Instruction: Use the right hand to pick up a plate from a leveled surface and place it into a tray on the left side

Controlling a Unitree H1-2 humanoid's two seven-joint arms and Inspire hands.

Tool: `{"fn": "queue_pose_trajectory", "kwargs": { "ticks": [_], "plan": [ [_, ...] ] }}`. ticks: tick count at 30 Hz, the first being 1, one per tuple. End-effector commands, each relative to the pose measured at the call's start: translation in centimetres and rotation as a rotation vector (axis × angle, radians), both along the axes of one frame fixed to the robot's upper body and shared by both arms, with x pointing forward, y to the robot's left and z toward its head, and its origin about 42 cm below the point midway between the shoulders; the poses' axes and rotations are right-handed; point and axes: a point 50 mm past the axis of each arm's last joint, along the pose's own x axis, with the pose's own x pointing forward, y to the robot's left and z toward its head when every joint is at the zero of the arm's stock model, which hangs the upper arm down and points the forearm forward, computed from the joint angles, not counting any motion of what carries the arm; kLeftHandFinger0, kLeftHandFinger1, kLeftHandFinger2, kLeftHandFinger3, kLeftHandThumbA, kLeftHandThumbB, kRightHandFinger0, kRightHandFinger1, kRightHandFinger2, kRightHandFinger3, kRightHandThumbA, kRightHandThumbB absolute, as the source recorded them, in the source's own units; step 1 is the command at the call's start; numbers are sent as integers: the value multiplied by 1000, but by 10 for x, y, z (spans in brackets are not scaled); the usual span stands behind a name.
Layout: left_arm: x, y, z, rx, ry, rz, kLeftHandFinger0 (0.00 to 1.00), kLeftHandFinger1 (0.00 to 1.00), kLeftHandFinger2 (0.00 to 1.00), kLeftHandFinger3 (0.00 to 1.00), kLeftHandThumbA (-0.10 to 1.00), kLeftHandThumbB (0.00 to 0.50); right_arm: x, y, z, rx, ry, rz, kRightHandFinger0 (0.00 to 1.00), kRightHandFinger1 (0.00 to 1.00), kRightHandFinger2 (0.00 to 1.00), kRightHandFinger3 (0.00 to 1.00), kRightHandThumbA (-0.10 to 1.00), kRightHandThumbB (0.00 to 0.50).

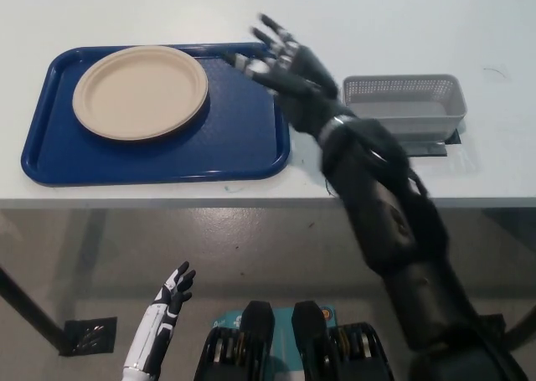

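Note:
A beige round plate (140, 92) lies flat inside the blue tray (234, 142) on the left part of the white table. My black right hand (280, 67) is open above the tray's right edge, fingers spread, holding nothing and well apart from the plate. Below the table's front edge at lower left, my white left hand (167, 301) rests with its fingers apart.
A grey mesh basket (404, 103) stands on a dark patch to the right of the tray, close behind my right forearm. The white table (402, 21) runs across the back; its front edge drops to a grey floor.

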Motion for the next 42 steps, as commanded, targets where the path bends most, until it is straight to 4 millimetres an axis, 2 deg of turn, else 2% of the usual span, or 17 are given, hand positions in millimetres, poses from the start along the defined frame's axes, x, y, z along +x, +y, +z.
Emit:
{"fn": "queue_pose_trajectory", "kwargs": {
  "ticks": [1,3,6,10,12,14,15,16,20,21,23,27,31,34,37,40,42],
  "plan": [
    [9,4,13,14,-46,-33,1000,1000,1000,1000,1000,134,-219,-99,154,-6,-937,26,1000,1000,1000,1000,1000,457],
    [11,4,13,22,-45,-33,1000,1000,1000,1000,1000,131,-240,-112,137,-46,-1063,-11,1000,1000,1000,1000,1000,441],
    [14,2,13,17,-45,-32,1000,1000,1000,1000,1000,130,-263,-126,118,-78,-1116,-38,1000,1000,1000,1000,1000,474],
    [15,1,13,16,-46,-33,1000,1000,1000,1000,1000,124,-295,-140,85,-70,-1110,-111,1000,1000,1000,1000,1000,442],
    [18,-1,14,7,-49,-33,1000,1000,1000,1000,1000,110,-306,-142,70,-69,-1092,-134,1000,1000,1000,1000,1000,384],
    [22,-1,16,4,-53,-30,1000,1000,1000,1000,1000,108,-319,-144,50,-80,-1004,-157,1000,1000,1000,1000,1000,389],
    [23,-1,16,4,-57,-28,1000,1000,1000,1000,1000,109,-320,-145,45,-101,-997,-165,1000,1000,1000,1000,1000,366],
    [24,-1,16,7,-61,-26,1000,1000,1000,1000,1000,109,-322,-148,28,-157,-963,-196,1000,1000,1000,1000,1000,377],
    [23,-4,15,-12,-57,-30,1000,1000,1000,1000,1000,116,-316,-153,-31,-235,-787,-252,1000,1000,1000,1000,1000,392],
    [24,-4,16,-14,-60,-31,1000,1000,1000,1000,1000,115,-313,-154,-42,-251,-760,-267,1000,1000,1000,1000,1000,347],
    [21,-3,15,-15,-61,-29,1000,1000,1000,1000,1000,106,-306,-154,-65,-283,-684,-303,1000,1000,1000,1000,1000,332],
    [22,-7,17,-18,-73,-22,1000,1000,1000,1000,1000,106,-276,-169,-122,-404,-522,-342,1000,1000,1000,1000,1000,313],
    [19,-7,17,-32,-83,-12,1000,1000,1000,1000,1000,90,-243,-177,-165,-461,-386,-342,1000,1000,1000,1000,1000,234],
    [16,-8,17,-38,-80,-6,1000,1000,1000,1000,1000,89,-234,-177,-186,-488,-326,-345,1000,1000,1000,1000,1000,199],
    [18,-6,20,-39,-87,-1,1000,1000,1000,1000,1000,96,-226,-173,-199,-504,-293,-334,1000,1000,1000,1000,1000,203],
    [17,-6,20,-36,-87,-2,1000,1000,1000,1000,1000,117,-220,-173,-204,-532,-275,-340,1000,1000,1000,1000,1000,211],
    [15,-3,21,-10,-87,1,1000,1000,1000,1000,1000,121,-218,-169,-206,-528,-267,-339,1000,1000,1000,1000,1000,194]
  ]
}}
